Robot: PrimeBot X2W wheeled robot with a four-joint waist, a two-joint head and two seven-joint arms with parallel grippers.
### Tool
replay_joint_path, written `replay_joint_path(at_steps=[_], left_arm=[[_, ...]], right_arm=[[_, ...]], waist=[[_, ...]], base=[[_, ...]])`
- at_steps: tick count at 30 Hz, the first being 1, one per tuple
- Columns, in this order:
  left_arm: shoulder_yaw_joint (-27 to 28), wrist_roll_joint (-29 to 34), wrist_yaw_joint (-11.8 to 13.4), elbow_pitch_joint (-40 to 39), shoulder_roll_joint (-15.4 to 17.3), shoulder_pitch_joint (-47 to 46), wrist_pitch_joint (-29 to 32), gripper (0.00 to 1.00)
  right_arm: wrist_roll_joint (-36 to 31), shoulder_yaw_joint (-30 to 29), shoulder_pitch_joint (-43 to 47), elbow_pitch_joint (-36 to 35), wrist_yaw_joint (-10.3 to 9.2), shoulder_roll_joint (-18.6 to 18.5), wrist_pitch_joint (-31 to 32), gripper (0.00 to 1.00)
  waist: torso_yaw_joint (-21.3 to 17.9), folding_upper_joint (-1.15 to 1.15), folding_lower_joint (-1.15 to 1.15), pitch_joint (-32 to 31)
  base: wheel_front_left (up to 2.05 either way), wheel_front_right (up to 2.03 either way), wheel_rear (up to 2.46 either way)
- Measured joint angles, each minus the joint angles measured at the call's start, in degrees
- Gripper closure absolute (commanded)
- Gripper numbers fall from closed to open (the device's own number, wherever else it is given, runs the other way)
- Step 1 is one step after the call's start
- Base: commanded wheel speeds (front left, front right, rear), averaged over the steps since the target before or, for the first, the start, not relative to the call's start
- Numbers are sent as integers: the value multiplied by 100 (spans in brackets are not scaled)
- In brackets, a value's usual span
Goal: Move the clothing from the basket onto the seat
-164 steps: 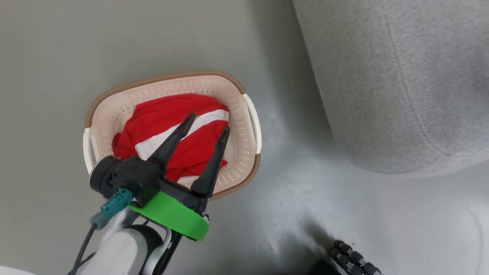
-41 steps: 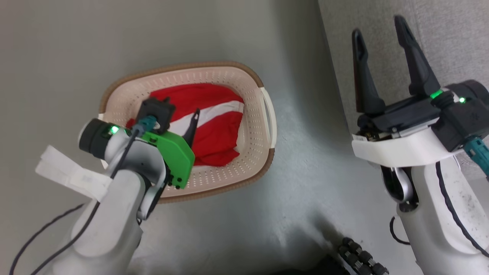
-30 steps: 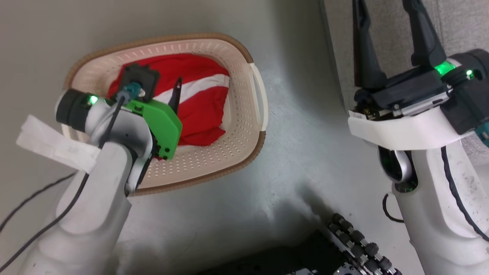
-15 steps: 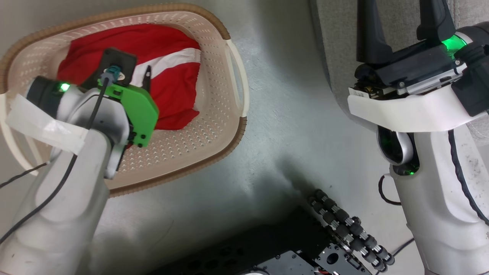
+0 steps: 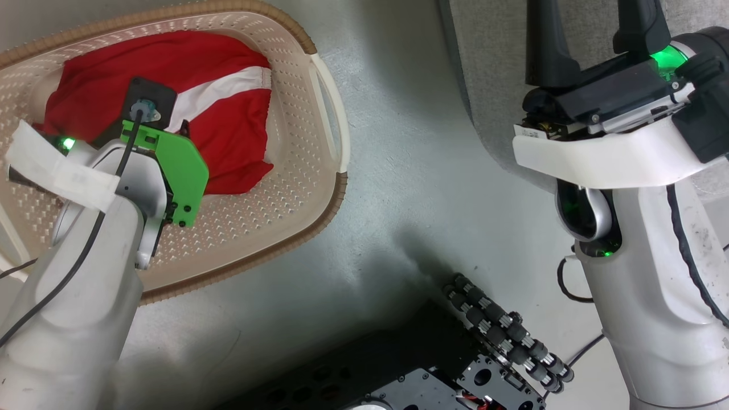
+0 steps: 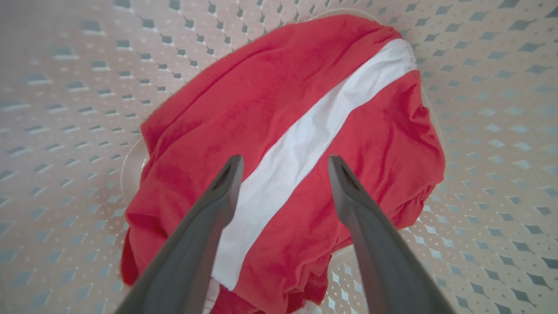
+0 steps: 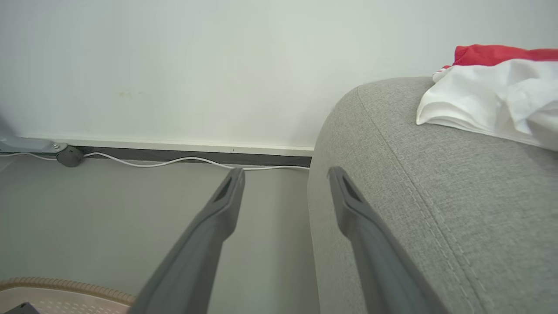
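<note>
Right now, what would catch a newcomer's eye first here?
The red garment with its white stripe lies bunched in the cream basket, the open left gripper poised right over it. Another red-and-white garment lies on the grey sofa, with the open right gripper at the sofa's edge.

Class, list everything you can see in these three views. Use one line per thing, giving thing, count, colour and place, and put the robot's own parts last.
basket: one, cream with a brown rim, on the floor.
seat: one, grey, right of the basket.
first garment: one, red with a white stripe, in the basket.
second garment: one, red and white, on top of the seat.
cable: one, white, along the foot of the wall.
floor: one, grey, under the basket.
left gripper: one, dark, open over the first garment.
right gripper: one, dark, open beside the seat's edge.
robot base: one, black, at the bottom of the head view.
</note>
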Motion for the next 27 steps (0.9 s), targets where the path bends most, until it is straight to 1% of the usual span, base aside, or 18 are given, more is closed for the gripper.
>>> replay_joint_path(at_steps=[9, 17, 19, 27], left_arm=[[-87, -14, -36, 108, 13, 1, 333, 0], [-307, 3, -141, 269, 85, 35, 737, 0], [-330, 11, -151, 296, 110, 36, 797, 0], [-353, -24, -209, 325, 132, 68, 991, 0]], right_arm=[[280, 92, -59, -4, -100, 3, 0, 0], [389, 134, -64, 4, -109, 5, 0, 0], [421, 151, -68, 5, -153, 9, 0, 0], [437, 151, -76, 9, -156, 10, 0, 0]], waist=[[-105, 0, 0, 23], [-161, 0, 0, 20], [-168, 0, 0, 16], [-193, 0, -1, 28]], base=[[0, 0, 0], [0, 0, 0], [0, 0, 0], [0, 0, 0]])
